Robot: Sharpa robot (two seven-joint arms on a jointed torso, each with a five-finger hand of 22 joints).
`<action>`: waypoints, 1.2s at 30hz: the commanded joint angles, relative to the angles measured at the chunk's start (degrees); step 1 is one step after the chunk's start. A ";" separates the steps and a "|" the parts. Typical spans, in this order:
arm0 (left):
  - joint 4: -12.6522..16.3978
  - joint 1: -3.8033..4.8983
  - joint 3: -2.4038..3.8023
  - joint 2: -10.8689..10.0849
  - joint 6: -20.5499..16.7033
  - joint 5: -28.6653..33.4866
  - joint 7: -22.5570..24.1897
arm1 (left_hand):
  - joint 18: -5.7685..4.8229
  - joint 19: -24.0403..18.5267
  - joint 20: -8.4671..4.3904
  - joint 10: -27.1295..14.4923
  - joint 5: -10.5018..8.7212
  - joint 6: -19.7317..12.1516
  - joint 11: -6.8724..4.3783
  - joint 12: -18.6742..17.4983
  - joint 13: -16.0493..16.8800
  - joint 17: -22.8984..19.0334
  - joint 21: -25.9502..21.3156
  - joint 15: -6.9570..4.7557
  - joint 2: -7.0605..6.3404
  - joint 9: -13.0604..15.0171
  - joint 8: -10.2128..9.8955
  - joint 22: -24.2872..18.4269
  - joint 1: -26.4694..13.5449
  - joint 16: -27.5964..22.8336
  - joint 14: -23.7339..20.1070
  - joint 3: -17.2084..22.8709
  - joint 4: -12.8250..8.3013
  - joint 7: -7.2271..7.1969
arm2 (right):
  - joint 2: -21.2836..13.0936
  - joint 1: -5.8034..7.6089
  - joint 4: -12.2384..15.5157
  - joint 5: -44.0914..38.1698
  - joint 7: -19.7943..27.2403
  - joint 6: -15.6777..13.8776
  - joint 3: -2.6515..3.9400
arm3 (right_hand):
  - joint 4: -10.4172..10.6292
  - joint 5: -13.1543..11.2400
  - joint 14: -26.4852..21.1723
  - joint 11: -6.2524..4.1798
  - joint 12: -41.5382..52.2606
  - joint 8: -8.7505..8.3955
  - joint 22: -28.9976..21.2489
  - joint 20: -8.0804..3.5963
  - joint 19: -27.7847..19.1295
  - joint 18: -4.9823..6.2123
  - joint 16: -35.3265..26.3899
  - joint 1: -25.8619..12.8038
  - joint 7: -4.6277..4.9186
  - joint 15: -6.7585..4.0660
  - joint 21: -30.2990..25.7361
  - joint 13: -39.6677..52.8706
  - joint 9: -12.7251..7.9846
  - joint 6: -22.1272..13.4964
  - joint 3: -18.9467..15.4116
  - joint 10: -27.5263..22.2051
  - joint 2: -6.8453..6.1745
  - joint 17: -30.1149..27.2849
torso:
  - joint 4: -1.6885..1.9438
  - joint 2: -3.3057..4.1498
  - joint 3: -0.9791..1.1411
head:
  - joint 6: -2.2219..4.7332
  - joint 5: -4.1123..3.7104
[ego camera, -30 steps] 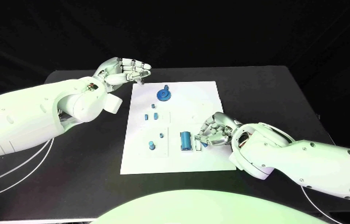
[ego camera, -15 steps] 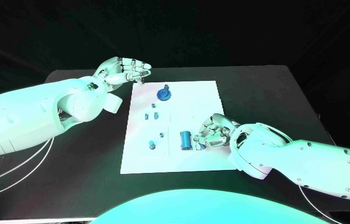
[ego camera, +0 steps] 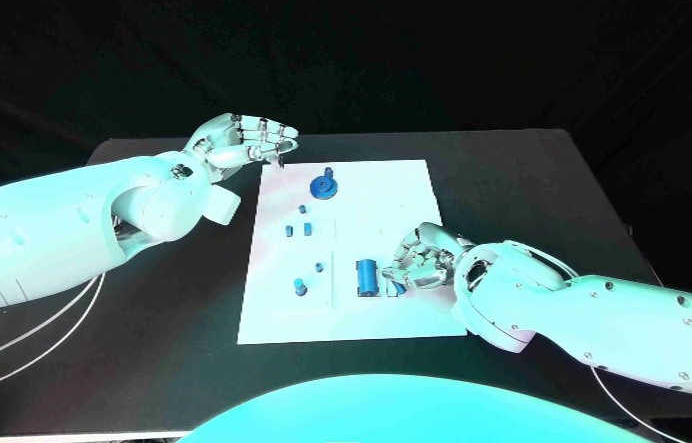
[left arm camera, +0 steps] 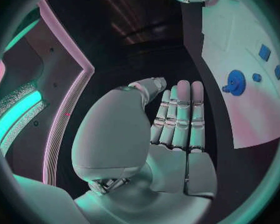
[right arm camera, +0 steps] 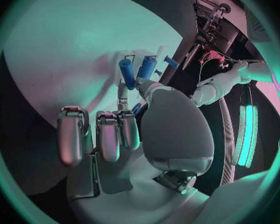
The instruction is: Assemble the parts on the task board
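Task board (ego camera: pixel 389 188): lying flat in the middle of the black bench (ego camera: pixel 534 183), carrying small blue parts.
Right hand (ego camera: pixel 421 258): hovering low over the board's near right part; fingers (right arm camera: pixel 109 134) curling inward around a small blue part (ego camera: pixel 400 287) at their tips; whether they are actually pinching it, I cannot tell.
Blue cylinder (ego camera: pixel 368 277): lying on the board just beside the right hand's fingertips, on the side toward the board's middle.
Left hand (ego camera: pixel 242 141): hanging off the board's far left corner, fingers (left arm camera: pixel 180 114) nearly straight and holding nothing.
Blue gear (ego camera: pixel 326 185): sitting on the board's far end, near the left hand but apart from it.
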 commanded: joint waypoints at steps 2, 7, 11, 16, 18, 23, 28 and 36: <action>0.19 0.04 0.03 -0.04 1.10 -0.13 0.01 | 0.76 -0.11 0.17 -0.50 0.21 -0.31 -0.05 0.38 -0.05 -0.07 -0.25 -0.15 0.17 -0.05 0.20 -0.09 -0.28 -0.11 -0.34 -0.38 -0.07 0.08 | -0.11 -0.24 -0.17 -4.78 -1.15 2.41 -0.13 | -0.05 0.21 5.30 -0.34 0.34 0.36 12.80 -0.30 3.20 -0.70 0.26 -0.48 -0.67 -0.33 -0.17 10.91 -0.01 1.04 -0.44 3.31 0.54 12.40 | -0.04 -0.03 0.01 | -0.01 0.02; 0.20 0.04 0.03 -0.10 1.15 -0.24 -0.13 | 0.76 -0.11 0.17 -0.50 0.21 -0.31 -0.05 0.38 -0.05 -0.07 -0.25 -0.15 0.17 -0.05 0.20 -0.09 -0.28 -0.11 -0.34 -0.38 -0.07 0.08 | 0.00 -0.30 -0.06 -6.14 -1.31 3.07 -0.13 | -0.03 0.20 5.33 -0.39 0.53 0.50 12.88 -0.33 3.30 -0.75 0.31 -1.28 -0.72 -0.37 0.13 11.08 0.06 1.18 -0.69 3.42 0.70 12.54 | -0.05 -0.03 0.04 | -0.01 0.05; 0.21 0.04 0.03 -0.10 1.22 -0.34 -0.23 | 0.76 -0.11 0.17 -0.50 0.21 -0.31 -0.05 0.38 -0.05 -0.07 -0.25 -0.15 0.17 -0.05 0.20 -0.09 -0.28 -0.11 -0.34 -0.38 -0.07 0.08 | 0.11 -0.31 -0.10 -6.62 -1.41 3.88 -0.13 | 0.02 0.21 5.33 -0.43 0.63 0.59 12.87 -0.36 3.30 -0.75 0.31 -2.35 -0.75 -0.40 0.10 11.19 0.10 1.25 -0.98 3.49 0.94 12.54 | 0.02 -0.02 -0.01 | -0.01 0.02; 0.24 0.04 0.03 -0.20 1.22 -0.40 -0.33 | 0.75 -0.11 0.17 -0.52 0.21 -0.33 -0.04 0.41 -0.06 -0.08 -0.28 -0.14 0.16 -0.07 0.22 -0.11 -0.34 -0.12 -0.35 -0.41 -0.03 0.08 | -0.03 -0.31 -0.28 -7.28 -1.58 5.20 -0.13 | 0.06 0.22 5.34 -0.44 0.75 0.66 12.88 -0.38 3.32 -0.76 0.34 -3.49 -0.77 -0.42 0.14 11.32 0.13 1.33 -1.26 3.57 1.23 12.61 | -0.02 -0.02 -0.03 | -0.01 0.01; 0.24 0.04 0.03 -0.24 1.21 -0.42 -0.37 | 0.75 -0.11 0.17 -0.52 0.21 -0.33 -0.04 0.41 -0.06 -0.08 -0.28 -0.14 0.16 -0.07 0.22 -0.11 -0.34 -0.12 -0.35 -0.41 -0.03 0.08 | -0.05 -0.31 -0.30 -7.50 -1.63 5.67 -0.13 | 0.06 0.22 5.34 -0.44 0.75 0.67 12.88 -0.39 3.32 -0.76 0.33 -3.87 -0.76 -0.42 0.14 11.33 0.14 1.34 -1.34 3.58 1.32 12.60 | -0.04 -0.02 -0.03 | -0.01 0.01; 0.26 0.04 0.03 -0.25 1.27 -0.46 -0.46 | 0.75 -0.11 0.18 -0.53 0.21 -0.33 -0.04 0.43 -0.06 -0.09 -0.29 -0.14 0.16 -0.07 0.22 -0.11 -0.36 -0.12 -0.37 -0.42 -0.02 0.07 | 0.03 -0.31 -0.23 -7.88 -1.67 6.42 -0.13 | 0.08 0.21 5.34 -0.43 0.75 0.69 12.87 -0.39 3.31 -0.75 0.33 -4.39 -0.76 -0.42 0.11 11.35 0.14 1.35 -1.48 3.59 1.41 12.60 | 0.00 -0.03 0.00 | -0.01 0.00; 0.25 0.04 0.03 -0.26 1.29 -0.53 -0.56 | 0.75 -0.12 0.18 -0.54 0.22 -0.34 -0.04 0.44 -0.07 -0.10 -0.32 -0.13 0.16 -0.08 0.23 -0.12 -0.38 -0.15 -0.40 -0.42 0.00 0.07 | 0.10 -0.32 -0.11 -8.00 -1.64 6.27 -0.13 | 0.07 0.20 5.35 -0.42 0.71 0.69 12.85 -0.39 3.28 -0.73 0.35 -4.98 -0.75 -0.42 0.01 11.34 0.14 1.33 -1.69 3.57 1.38 12.65 | -0.02 -0.03 0.04 | -0.01 0.02; 0.20 0.04 0.03 -0.19 1.44 -0.62 -0.70 | 0.74 -0.13 0.19 -0.55 0.22 -0.35 -0.03 0.45 -0.07 -0.12 -0.35 -0.13 0.18 -0.09 0.23 -0.14 -0.42 -0.18 -0.43 -0.42 0.03 0.08 | -0.41 -0.38 0.66 -8.49 -1.34 3.37 -0.12 | 0.24 0.24 5.34 -0.27 0.40 0.57 12.81 -0.28 3.24 -0.71 0.32 -10.07 -0.58 -0.28 -0.15 11.25 0.00 1.32 -3.65 3.49 1.11 12.59 | -0.04 -0.02 0.08 | -0.01 -0.05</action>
